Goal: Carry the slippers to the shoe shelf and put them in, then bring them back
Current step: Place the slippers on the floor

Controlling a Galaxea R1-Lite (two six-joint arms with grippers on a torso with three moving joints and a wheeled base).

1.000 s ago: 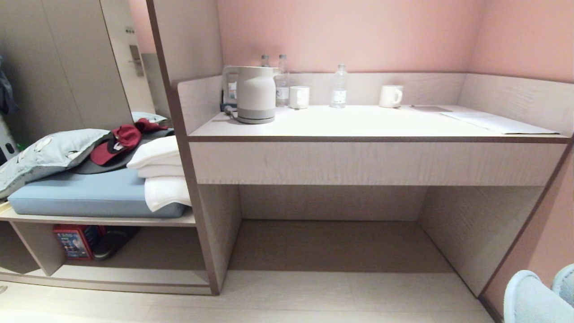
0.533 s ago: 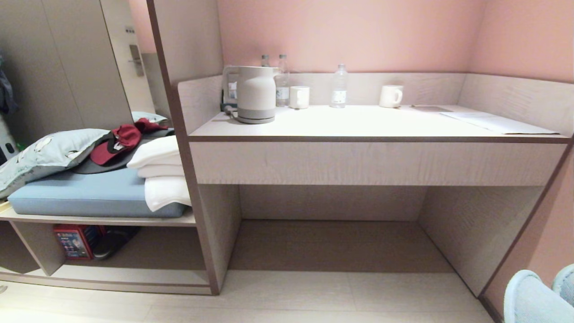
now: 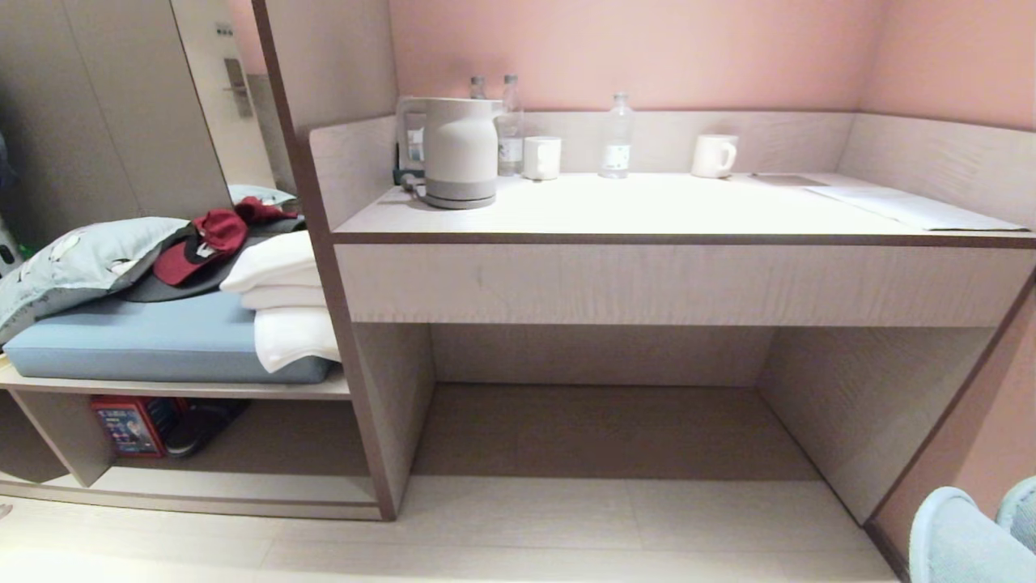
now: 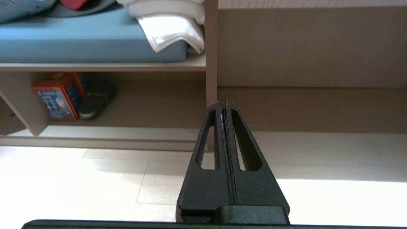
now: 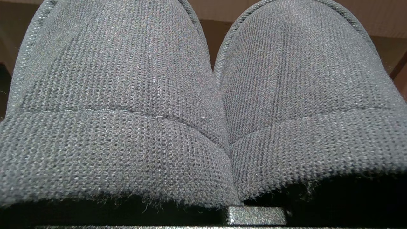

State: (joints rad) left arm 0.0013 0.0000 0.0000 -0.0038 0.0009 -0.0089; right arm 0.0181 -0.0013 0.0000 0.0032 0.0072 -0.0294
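While the right gripper's jaws, hidden under the slippers, stay clamped on the pair at your lower right, note these risks: soft fabric slipping from the pinch; toes catching the upright post on entry. Left gripper: shut, empty, well above the floor. Shoe shelf: low at left, under the blue cushion, already holding a red box and a dark shoe. Surroundings: pale tiled floor, desk with kettle, pink wall.
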